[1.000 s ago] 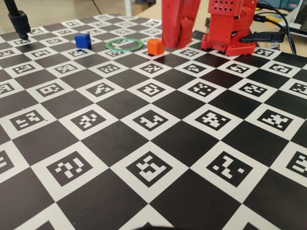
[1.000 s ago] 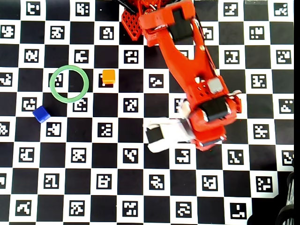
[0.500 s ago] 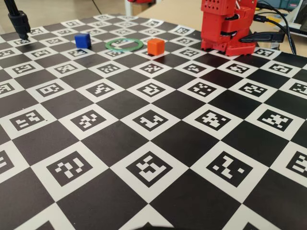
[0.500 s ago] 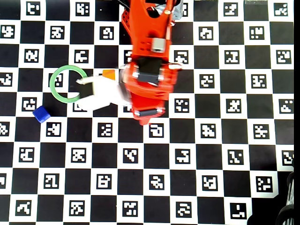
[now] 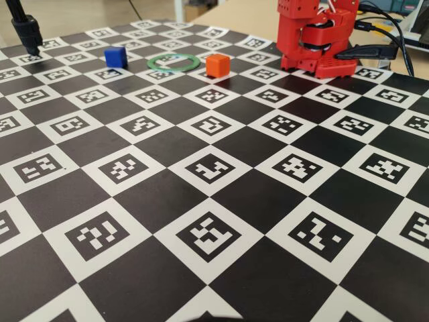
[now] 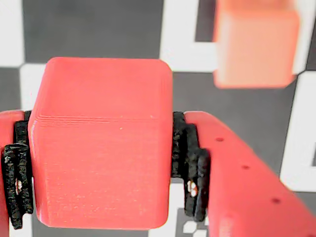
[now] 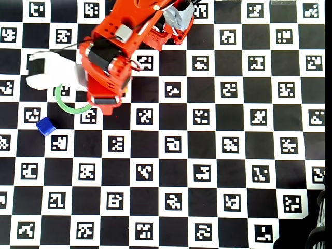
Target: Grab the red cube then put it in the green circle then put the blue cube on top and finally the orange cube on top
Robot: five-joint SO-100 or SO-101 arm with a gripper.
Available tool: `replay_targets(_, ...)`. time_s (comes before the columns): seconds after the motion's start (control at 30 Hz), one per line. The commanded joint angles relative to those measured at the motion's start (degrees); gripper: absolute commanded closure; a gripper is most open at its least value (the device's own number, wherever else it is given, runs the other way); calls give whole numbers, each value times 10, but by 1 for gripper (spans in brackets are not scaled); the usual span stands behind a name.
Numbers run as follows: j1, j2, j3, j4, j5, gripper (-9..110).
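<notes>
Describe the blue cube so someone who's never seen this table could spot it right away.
In the overhead view, find the red robot arm at top left, then the green circle partly under it. The blue cube sits just below-left of that ring, the only blue thing on the checkered board.

A small bright-red plastic cube with rounded edges [image 6: 101, 143] fills the wrist view, pinched between two black pads. In the fixed view, a deep-blue cube [image 5: 115, 56], thin light-green ring [image 5: 173, 62] and orange cube [image 5: 217, 65] lie left to right, far back.
</notes>
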Motion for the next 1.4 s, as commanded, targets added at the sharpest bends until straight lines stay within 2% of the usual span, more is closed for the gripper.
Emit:
replay_targets(0.0,53,53,-3,13,-48,100)
replay_targets(0.4,132,66,77,-43,-115,100)
replay_targets(0.83,154,76,175,-178,-134,100)
replay_targets(1.37,150,113,277,-287,-128,100)
